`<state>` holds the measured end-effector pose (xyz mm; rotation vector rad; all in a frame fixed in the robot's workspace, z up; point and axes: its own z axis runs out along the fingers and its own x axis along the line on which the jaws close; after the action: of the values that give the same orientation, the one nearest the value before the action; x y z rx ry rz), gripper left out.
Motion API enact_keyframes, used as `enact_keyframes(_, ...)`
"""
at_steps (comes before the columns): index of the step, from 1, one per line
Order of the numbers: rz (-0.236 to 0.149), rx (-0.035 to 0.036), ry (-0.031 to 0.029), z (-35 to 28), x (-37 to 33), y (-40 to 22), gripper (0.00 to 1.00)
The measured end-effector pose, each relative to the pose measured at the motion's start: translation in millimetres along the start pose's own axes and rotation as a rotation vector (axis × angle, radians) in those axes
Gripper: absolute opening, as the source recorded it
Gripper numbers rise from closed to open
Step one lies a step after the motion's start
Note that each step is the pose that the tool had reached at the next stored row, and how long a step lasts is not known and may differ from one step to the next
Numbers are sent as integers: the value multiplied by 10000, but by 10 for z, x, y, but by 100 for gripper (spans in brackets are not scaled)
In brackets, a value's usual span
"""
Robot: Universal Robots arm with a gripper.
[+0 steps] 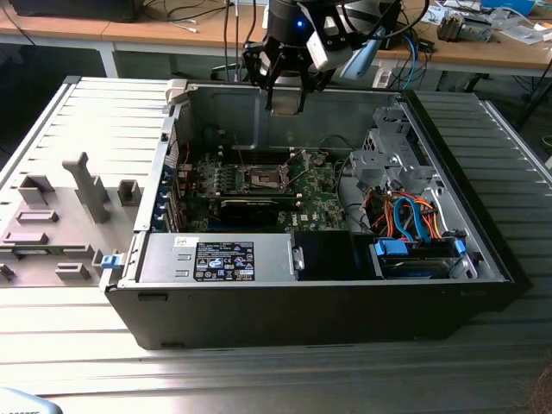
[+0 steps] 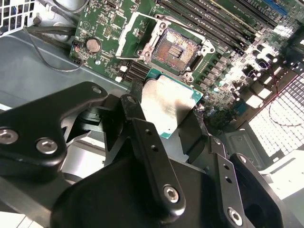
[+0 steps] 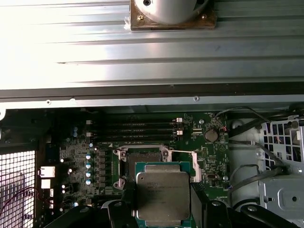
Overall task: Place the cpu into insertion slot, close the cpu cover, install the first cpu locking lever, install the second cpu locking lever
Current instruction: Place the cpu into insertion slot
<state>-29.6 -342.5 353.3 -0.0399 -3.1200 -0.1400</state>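
Note:
My gripper hangs above the back wall of the open computer case, shut on the cpu. The cpu is a flat square chip with a silver top, clamped between the black fingers in both wrist views. In the first wrist view the cpu sits in front of the insertion slot and hides part of it. The slot lies bare with its contact field showing, well below the chip. The cpu cover is swung open beside the slot. On the motherboard the slot is below the gripper.
A black card lies across the board just in front of the slot. Memory slots run beside it, and a coin battery sits near the cover. A drive cage and orange and blue cables fill the exterior view's right.

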Motion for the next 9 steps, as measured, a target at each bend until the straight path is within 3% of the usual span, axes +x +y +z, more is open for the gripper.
enact_keyframes(2,0,0,0,4,0,0,55)
enact_keyframes(4,0,0,0,67,0,-6,55)
enact_keyframes(9,0,0,0,73,0,-7,55)
